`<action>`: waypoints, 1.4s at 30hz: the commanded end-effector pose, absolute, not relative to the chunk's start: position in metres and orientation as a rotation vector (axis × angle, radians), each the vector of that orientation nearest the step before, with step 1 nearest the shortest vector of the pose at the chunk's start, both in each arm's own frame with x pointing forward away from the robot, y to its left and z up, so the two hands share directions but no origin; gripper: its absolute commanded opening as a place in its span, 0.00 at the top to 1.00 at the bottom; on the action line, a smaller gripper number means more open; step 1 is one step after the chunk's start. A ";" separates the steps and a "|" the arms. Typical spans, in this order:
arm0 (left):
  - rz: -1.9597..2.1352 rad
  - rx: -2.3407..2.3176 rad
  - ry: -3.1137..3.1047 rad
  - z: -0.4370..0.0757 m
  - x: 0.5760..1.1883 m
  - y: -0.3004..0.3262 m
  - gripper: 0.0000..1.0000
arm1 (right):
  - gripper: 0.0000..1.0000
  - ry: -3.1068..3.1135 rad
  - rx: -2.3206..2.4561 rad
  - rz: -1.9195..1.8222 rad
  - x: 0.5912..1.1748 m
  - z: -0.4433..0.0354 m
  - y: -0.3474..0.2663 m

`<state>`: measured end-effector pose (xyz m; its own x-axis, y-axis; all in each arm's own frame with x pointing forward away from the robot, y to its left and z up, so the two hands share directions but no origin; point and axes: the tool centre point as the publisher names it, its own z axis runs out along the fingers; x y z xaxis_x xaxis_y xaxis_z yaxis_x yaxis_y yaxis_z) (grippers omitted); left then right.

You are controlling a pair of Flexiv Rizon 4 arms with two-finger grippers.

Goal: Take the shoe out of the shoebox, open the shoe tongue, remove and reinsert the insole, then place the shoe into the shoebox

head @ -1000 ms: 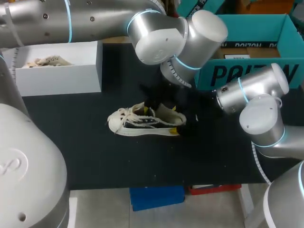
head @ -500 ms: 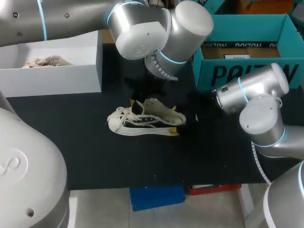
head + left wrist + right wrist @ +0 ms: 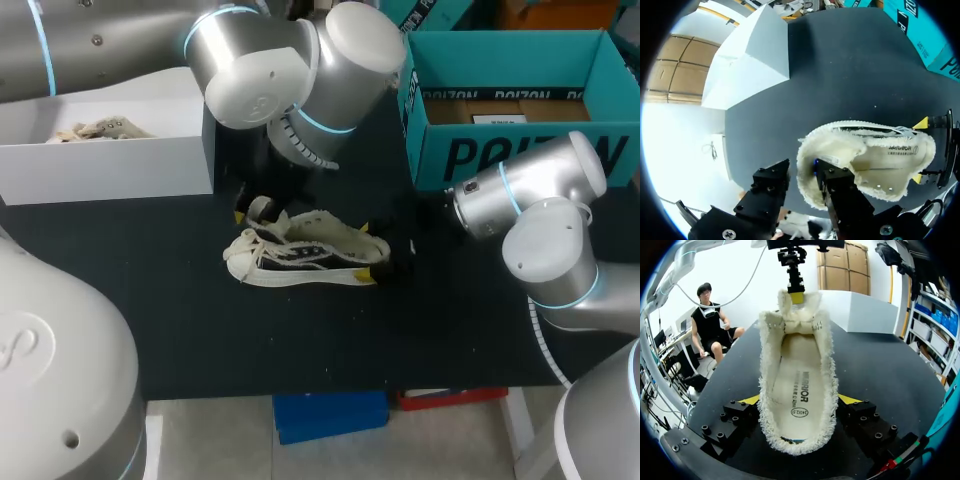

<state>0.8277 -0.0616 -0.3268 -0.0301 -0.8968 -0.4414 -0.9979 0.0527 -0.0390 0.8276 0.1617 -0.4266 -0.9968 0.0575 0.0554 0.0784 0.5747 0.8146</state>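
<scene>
Heel of the cream, fleece-lined lace-up sneaker (image 3: 310, 252) is being clenched from both sides by the right gripper (image 3: 800, 400). The left gripper (image 3: 801, 170) is being held released, one finger against the fuzzy tongue (image 3: 832, 150), a gap beside the other. The sneaker is being rested on the black tabletop (image 3: 450, 330), near the open white box (image 3: 120, 165).

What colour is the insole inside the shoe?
Cream with dark print; the insole of the shoe shows best in the right wrist view.
</scene>
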 end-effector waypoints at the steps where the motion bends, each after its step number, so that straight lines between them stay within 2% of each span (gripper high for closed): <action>1: 0.414 -1.953 2.014 -0.325 0.830 -0.042 0.00 | 1.00 -2.769 -0.122 -1.430 0.828 -0.427 0.160; 20: 0.532 -2.013 2.032 -0.347 0.820 -0.007 0.00 | 1.00 -2.769 -0.122 -1.430 0.828 -0.427 0.160; 26: 0.457 -1.895 2.189 -0.321 0.819 -0.007 0.00 | 1.00 -2.769 -0.122 -1.430 0.828 -0.427 0.160; 27: 0.429 -1.846 2.265 -0.313 0.819 -0.009 0.11 | 1.00 -2.769 -0.122 -1.430 0.828 -0.427 0.160; 28: 0.410 -1.790 2.348 -0.304 0.819 -0.012 0.39 | 1.00 -2.769 -0.122 -1.430 0.828 -0.427 0.160; 31: 0.347 -1.572 2.618 -0.281 0.819 -0.023 1.00 | 1.00 -2.769 -0.122 -1.430 0.828 -0.427 0.160; 34: 0.353 -1.183 3.022 -0.261 0.819 -0.041 1.00 | 1.00 -2.769 -0.122 -1.430 0.828 -0.427 0.160; 38: 0.376 -0.354 3.491 -0.244 0.816 -0.065 1.00 | 1.00 -2.769 -0.122 -1.430 0.828 -0.427 0.160; 42: 0.409 -0.136 3.551 -0.245 0.818 -0.095 1.00 | 1.00 -2.769 -0.122 -1.430 0.828 -0.427 0.160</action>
